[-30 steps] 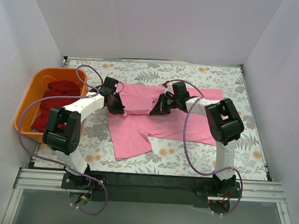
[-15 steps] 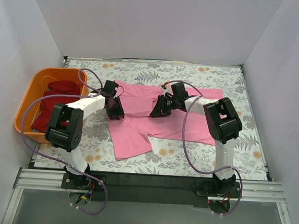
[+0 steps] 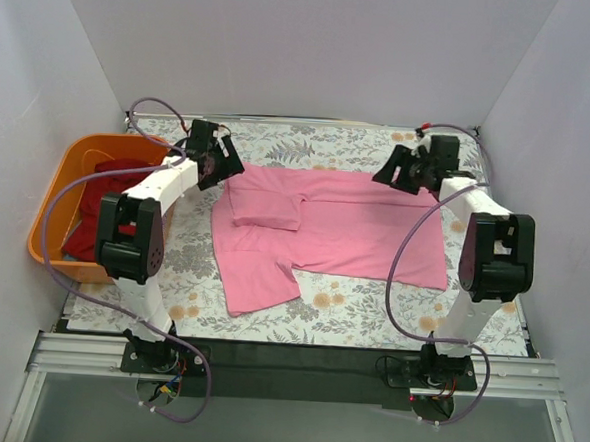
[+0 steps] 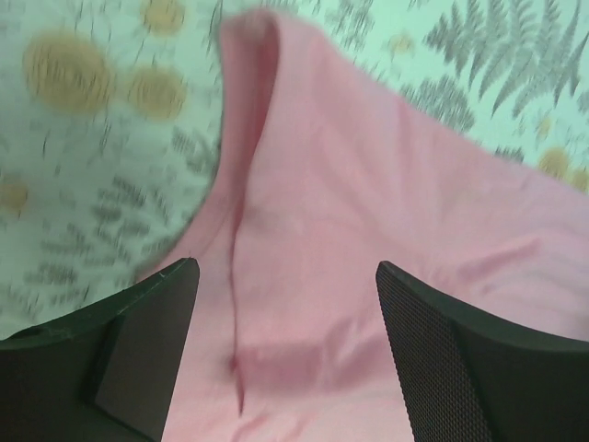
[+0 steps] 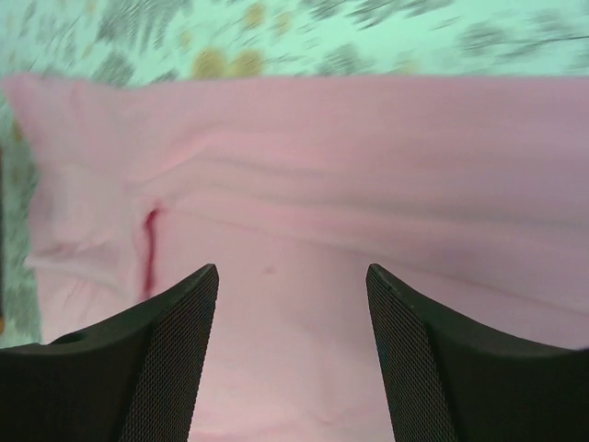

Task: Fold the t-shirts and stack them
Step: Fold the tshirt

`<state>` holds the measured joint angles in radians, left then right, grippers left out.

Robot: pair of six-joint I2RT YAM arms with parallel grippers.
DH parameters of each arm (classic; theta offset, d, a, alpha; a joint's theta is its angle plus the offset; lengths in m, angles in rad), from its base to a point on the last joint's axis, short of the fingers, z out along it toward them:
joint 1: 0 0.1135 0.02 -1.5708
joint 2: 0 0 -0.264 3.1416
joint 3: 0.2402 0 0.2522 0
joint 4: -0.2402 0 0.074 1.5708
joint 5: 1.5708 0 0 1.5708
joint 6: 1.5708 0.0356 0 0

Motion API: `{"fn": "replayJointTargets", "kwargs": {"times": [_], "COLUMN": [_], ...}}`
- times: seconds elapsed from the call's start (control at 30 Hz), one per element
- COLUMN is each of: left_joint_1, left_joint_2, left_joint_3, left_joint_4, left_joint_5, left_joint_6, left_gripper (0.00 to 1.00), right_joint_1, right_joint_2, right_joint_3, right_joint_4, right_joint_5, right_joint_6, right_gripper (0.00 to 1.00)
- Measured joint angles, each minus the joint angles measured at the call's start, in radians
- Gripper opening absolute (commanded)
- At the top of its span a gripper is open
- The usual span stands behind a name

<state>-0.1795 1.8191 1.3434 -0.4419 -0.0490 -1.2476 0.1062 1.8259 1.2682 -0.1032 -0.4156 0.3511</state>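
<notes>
A bright pink t-shirt (image 3: pixel 345 229) lies spread on the flowered table, with one sleeve folded in as a flat pad (image 3: pixel 266 207) and a flap hanging toward the near edge (image 3: pixel 256 279). My left gripper (image 3: pixel 228 167) hovers open over the shirt's far left corner, and nothing sits between its fingers (image 4: pixel 147 341). Over the far right corner my right gripper (image 3: pixel 386 176) is open too, with only pink cloth (image 5: pixel 304 184) beneath it. The left wrist view shows the shirt's rolled edge (image 4: pixel 253 101). Dark red t-shirts (image 3: pixel 97 207) lie in the basket.
An orange plastic basket (image 3: pixel 56 191) stands at the table's left edge, beside the left arm. White walls close in the table on three sides. Purple cables loop off both arms. Bare flowered tabletop (image 3: pixel 370 311) runs along the near side.
Both grippers opened and let go of the pink shirt, then drew away from its middle to the far corners. The shirt now lies flatter, with the sleeve folded in.
</notes>
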Motion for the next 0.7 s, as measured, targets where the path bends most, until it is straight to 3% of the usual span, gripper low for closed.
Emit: {"fn": "replayJointTargets", "kwargs": {"times": [0.27, 0.7], "left_joint_1": [0.002, 0.011], "left_joint_2": [0.253, 0.386], "left_joint_3": [0.195, 0.27], "left_joint_4": [0.069, 0.125], "left_joint_5": [-0.038, -0.09], "left_joint_6": [0.047, 0.078], "left_gripper": [0.55, 0.21], "right_joint_1": [-0.214, -0.327], "right_joint_2": [0.023, 0.259], "right_joint_3": [0.004, 0.111], "right_joint_4": [-0.006, 0.045], "right_joint_5": [0.075, 0.056], "right_joint_6": [-0.019, -0.015], "right_gripper": [0.54, 0.5]}}
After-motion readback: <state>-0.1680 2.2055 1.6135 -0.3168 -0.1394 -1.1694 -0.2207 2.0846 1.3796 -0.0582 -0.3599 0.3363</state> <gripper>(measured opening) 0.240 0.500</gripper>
